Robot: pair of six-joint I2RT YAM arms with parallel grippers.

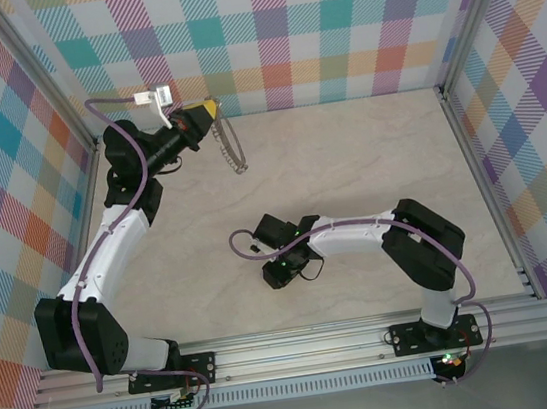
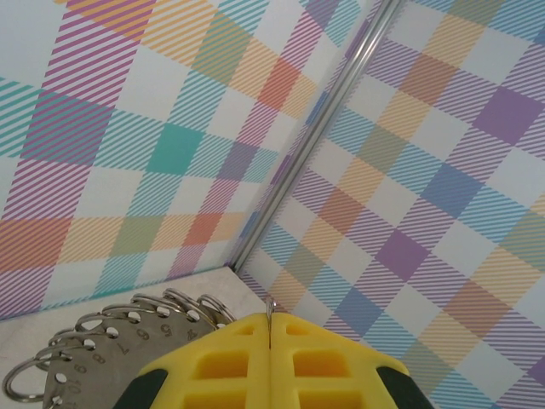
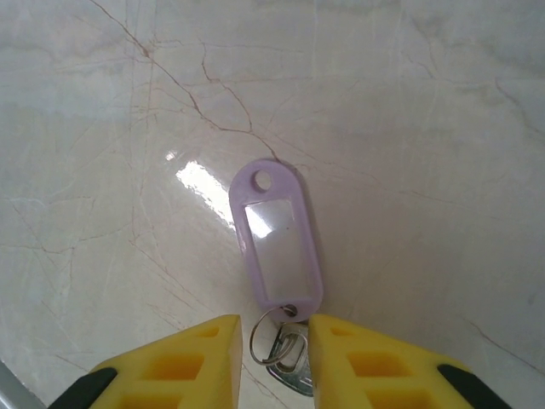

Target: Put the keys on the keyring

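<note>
Metal end of keys [image 3: 279, 243] partly hidden at 6 o'clock, between parted right gripper [image 3: 274, 341] jaws. Cropped at 7 o'clock, keyring [image 2: 111, 328] clenched in left gripper [image 2: 270, 341], arm reaching toward 11 o'clock.

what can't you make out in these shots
- Key, right wrist view: blade hidden behind the right-hand finger of the right gripper.
- Keyring, left wrist view: lower part hidden behind the left gripper and cut by the bottom edge.
- Tag label, right wrist view: glare, too washed out to read.
</note>
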